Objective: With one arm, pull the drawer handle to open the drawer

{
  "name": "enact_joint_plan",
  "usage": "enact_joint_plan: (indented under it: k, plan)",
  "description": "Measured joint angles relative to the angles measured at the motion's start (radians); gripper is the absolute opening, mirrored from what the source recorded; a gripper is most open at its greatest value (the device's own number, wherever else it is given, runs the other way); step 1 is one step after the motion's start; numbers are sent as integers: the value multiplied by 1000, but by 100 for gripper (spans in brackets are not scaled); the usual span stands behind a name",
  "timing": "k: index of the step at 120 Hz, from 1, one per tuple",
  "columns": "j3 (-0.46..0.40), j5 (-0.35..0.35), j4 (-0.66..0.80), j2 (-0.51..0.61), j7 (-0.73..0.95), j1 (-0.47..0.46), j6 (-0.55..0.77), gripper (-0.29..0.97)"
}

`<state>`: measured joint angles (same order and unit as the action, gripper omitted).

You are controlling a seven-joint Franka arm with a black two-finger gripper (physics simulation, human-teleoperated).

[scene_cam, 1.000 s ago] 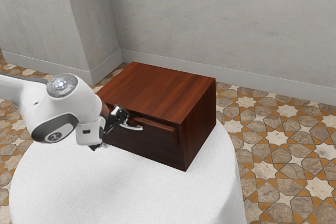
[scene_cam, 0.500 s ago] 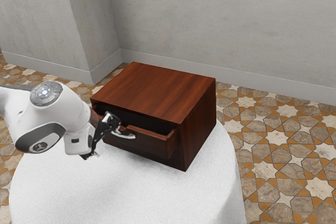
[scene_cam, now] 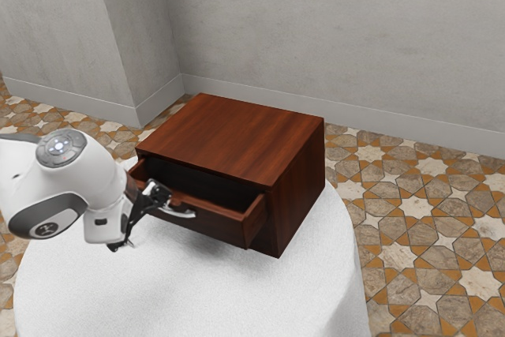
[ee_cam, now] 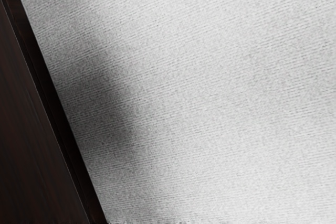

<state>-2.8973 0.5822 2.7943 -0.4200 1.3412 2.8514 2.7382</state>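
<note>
A dark red-brown wooden cabinet (scene_cam: 245, 136) stands on a round table with a white cloth (scene_cam: 237, 290). Its single drawer (scene_cam: 217, 215) juts out of the front toward the exterior view's left, with a dark gap showing above its front panel. A silver handle (scene_cam: 180, 211) sits on the drawer front. My gripper (scene_cam: 158, 197) is shut on that handle, with the white arm behind it at the exterior view's left. In the wrist view the dark drawer front (ee_cam: 26, 145) lies beside the white cloth (ee_cam: 210, 93).
The cabinet takes up the far half of the table; white cloth stretches in front of it and toward the exterior view's right. Beyond the table lie a patterned tile floor (scene_cam: 426, 203) and grey walls (scene_cam: 331, 29).
My hand has drawn back toward the exterior view's lower left with the handle in it. The drawer has slid further out of the cabinet, from barely ajar to clearly open.
</note>
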Motion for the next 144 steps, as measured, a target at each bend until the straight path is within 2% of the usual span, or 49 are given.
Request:
enact_joint_plan:
  k: [23,45,55,63,104,125,144]
  plan:
    - [0,11,14,-38,-2,-2,-73,68]
    - [0,6,21,-90,-10,-9,-95,55]
    - [0,-7,36,-92,-17,-9,-97,66]
    - [0,-17,44,-92,-25,-10,-99,70]
    - [0,-9,36,-96,-72,-5,-58,58]
    - [0,-30,8,-56,-96,-5,-27,67]
    - [0,-39,13,-38,-115,-5,-14,68]
